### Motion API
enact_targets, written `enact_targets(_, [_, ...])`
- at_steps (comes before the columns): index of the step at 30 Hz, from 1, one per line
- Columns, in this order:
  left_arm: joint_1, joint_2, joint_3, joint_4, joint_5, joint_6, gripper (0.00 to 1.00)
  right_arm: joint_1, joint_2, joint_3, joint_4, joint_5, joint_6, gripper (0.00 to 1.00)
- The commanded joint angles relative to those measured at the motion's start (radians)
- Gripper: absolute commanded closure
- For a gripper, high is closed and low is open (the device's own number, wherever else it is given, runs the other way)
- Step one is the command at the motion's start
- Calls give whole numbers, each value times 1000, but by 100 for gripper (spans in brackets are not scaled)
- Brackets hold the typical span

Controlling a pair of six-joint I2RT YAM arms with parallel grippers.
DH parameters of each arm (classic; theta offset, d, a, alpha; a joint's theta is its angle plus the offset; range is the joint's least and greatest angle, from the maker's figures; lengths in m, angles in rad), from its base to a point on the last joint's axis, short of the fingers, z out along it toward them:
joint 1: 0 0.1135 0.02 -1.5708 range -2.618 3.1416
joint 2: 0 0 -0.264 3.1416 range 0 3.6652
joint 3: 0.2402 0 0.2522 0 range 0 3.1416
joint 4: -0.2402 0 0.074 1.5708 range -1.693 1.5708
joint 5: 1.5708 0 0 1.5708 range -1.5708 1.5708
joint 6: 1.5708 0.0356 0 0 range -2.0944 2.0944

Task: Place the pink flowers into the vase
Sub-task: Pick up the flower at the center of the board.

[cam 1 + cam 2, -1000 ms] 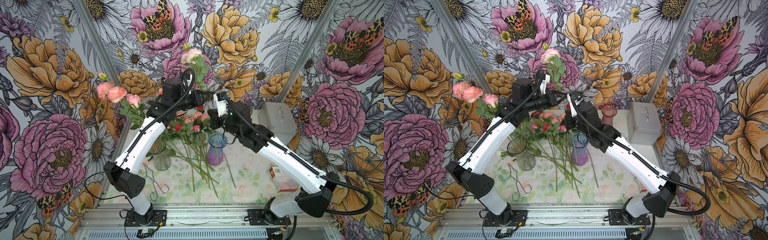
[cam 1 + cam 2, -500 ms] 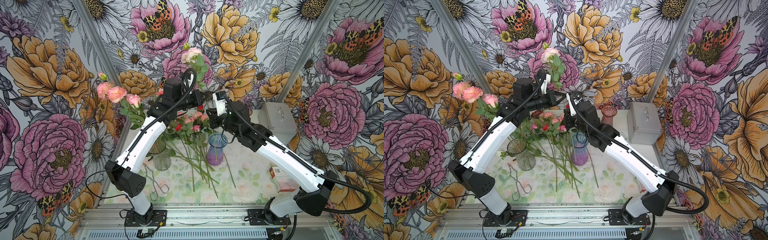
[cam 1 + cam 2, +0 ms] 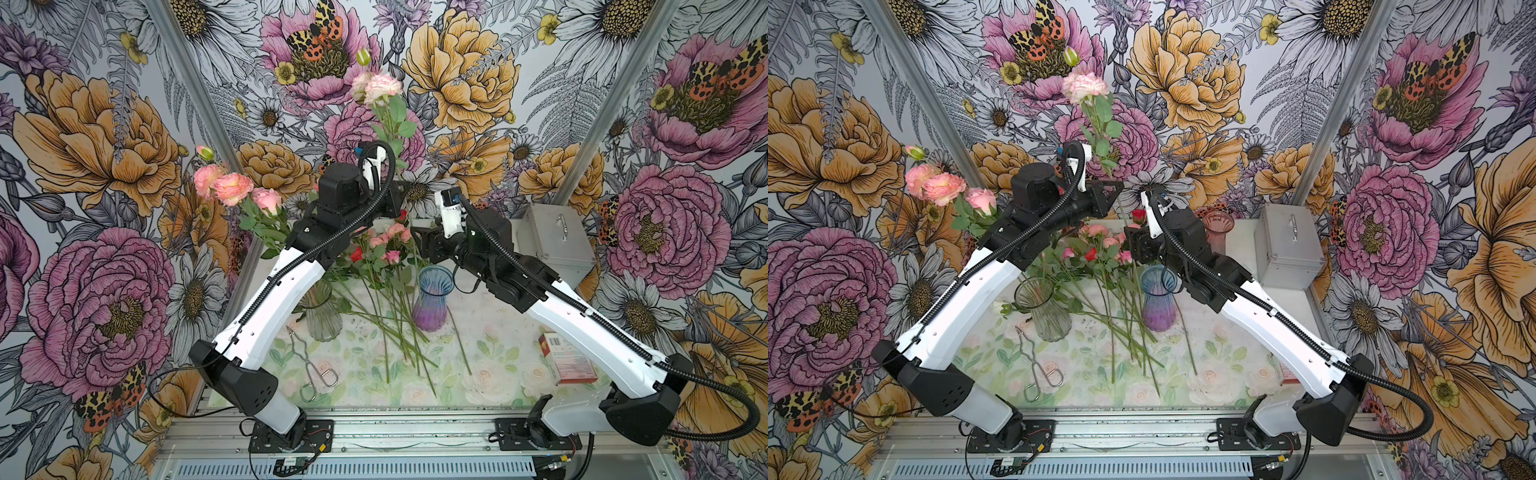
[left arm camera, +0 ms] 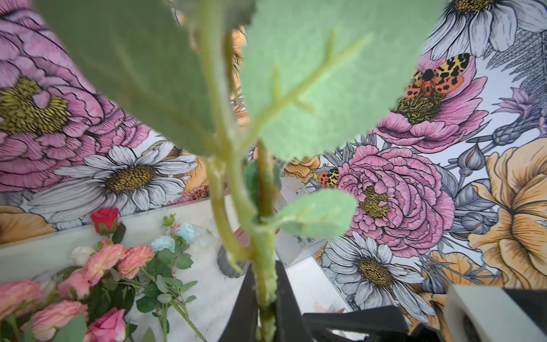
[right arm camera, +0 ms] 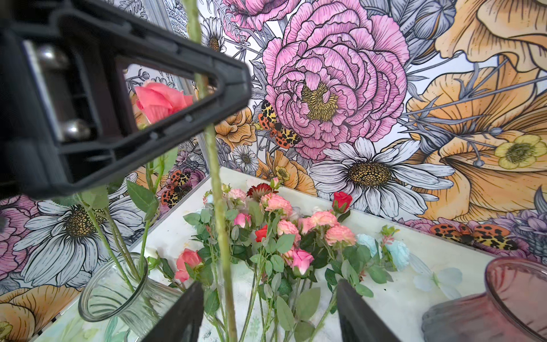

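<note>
Floral tabletop (image 3: pixel 498 353), walls (image 3: pixel 104 145); left end effector (image 4: pixel 266 281) tight on pink flower (image 3: pixel 376 87), right end effector (image 5: pixel 269 288) agape.

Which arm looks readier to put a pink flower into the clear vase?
Left: left claw shut on a pale pink long-stemmed flower; the clear glass vase stands beneath that arm. The right claw is open.

Both top views look down on the whole table (image 3: pixel 498 357); wrist views sit close.
</note>
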Motion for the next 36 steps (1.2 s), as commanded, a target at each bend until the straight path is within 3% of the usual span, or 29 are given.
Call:
enact_targets(1, [-42, -60, -44, 124, -136, 107, 91, -12, -23, 6, 6, -11, -5, 26])
enact_targets(9, [-93, -98, -107, 192, -255, 202, 90, -17, 19, 71, 5, -93, 6, 30])
enact_targets(19, [-93, -82, -43, 105, -234, 209, 90, -26, -40, 48, -9, -62, 4, 32])
enact_targets(36, [-106, -89, -50, 96, -257, 224, 90, -23, 116, 213, -9, -204, 31, 47])
